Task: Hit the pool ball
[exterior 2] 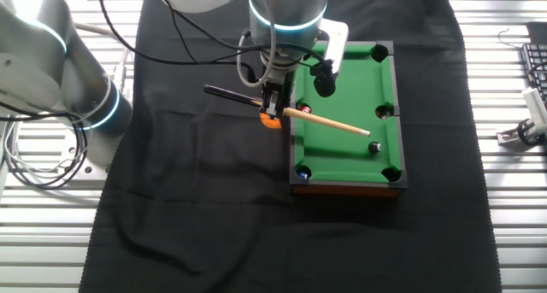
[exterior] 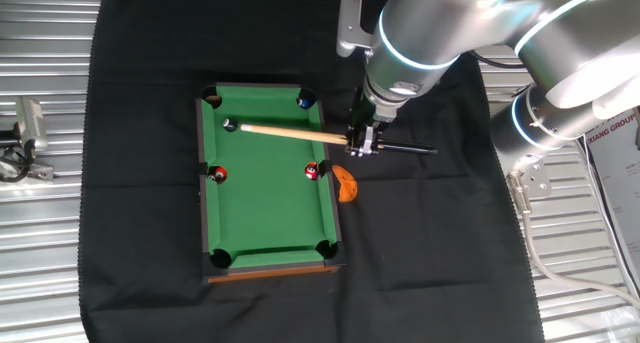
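The tiny black pool ball (exterior: 229, 125) with a pale spot lies on the green felt near the far left corner of the miniature pool table (exterior: 265, 213). It also shows in the other fixed view (exterior 2: 374, 147). My gripper (exterior: 362, 143) is shut on a wooden cue stick (exterior: 295, 134) beside the table's right rail, and the dark butt sticks out behind it. The pale tip points at the ball and stops just short of it. In the other view the gripper (exterior 2: 272, 105) holds the cue (exterior 2: 329, 122) over the black cloth.
Two red balls (exterior: 219, 174) (exterior: 312, 170) sit at the side pockets and a dark blue ball (exterior: 305, 101) sits at a corner pocket. An orange piece (exterior: 345, 183) lies on the black cloth (exterior: 140, 183) beside the rail, under the gripper. A printed sign and a keyboard are beyond the cloth's edges.
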`<state>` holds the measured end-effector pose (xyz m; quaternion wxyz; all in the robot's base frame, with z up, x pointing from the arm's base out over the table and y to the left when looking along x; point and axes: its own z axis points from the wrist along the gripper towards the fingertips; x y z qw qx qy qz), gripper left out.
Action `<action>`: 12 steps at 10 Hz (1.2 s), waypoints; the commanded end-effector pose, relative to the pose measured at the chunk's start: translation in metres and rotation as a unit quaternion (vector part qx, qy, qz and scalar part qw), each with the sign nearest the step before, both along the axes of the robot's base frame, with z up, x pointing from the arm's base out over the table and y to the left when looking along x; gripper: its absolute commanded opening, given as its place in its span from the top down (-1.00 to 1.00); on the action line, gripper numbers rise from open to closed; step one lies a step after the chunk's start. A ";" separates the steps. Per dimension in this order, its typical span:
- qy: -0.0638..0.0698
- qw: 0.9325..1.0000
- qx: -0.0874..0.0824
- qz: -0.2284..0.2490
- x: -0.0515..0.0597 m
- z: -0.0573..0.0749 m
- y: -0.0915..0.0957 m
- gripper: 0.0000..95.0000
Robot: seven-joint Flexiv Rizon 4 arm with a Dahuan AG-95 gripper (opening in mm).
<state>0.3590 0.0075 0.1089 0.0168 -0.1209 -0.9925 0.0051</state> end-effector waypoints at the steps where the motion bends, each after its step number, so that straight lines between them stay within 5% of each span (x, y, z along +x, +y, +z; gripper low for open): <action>1: 0.004 1.000 0.001 -0.001 -0.001 -0.001 0.000 1.00; 12: 0.043 0.999 0.002 -0.006 -0.003 -0.003 0.000 1.00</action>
